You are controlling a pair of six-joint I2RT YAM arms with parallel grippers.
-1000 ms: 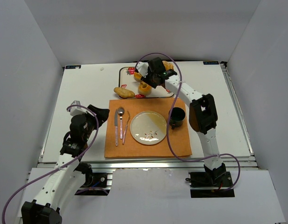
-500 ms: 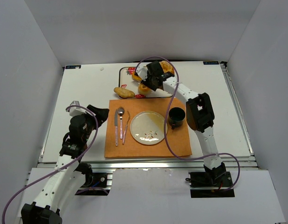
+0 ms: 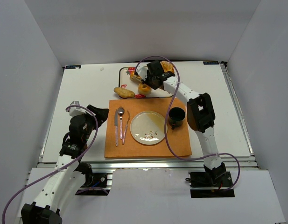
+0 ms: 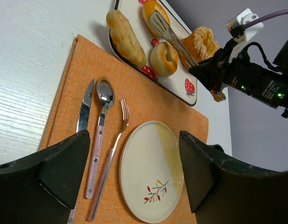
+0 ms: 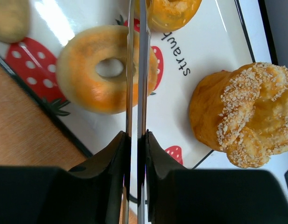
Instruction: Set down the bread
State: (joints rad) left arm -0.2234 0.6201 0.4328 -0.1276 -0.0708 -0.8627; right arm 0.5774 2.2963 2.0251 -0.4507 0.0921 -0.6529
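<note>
The bread [image 5: 83, 70] lies beneath the tongs [image 5: 144, 70] clamped by the right gripper [image 5: 136, 140], beside the tray [image 5: 209, 42] edge; print reads "straw".

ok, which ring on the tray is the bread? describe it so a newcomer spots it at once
Find the strawberry-print tray at the far edge of the orange placemat. The bread is the golden ring farther from the placemat, at the tongs' tips. The second ring sits nearer the placemat; the sesame bun and oblong roll have no hole.
</note>
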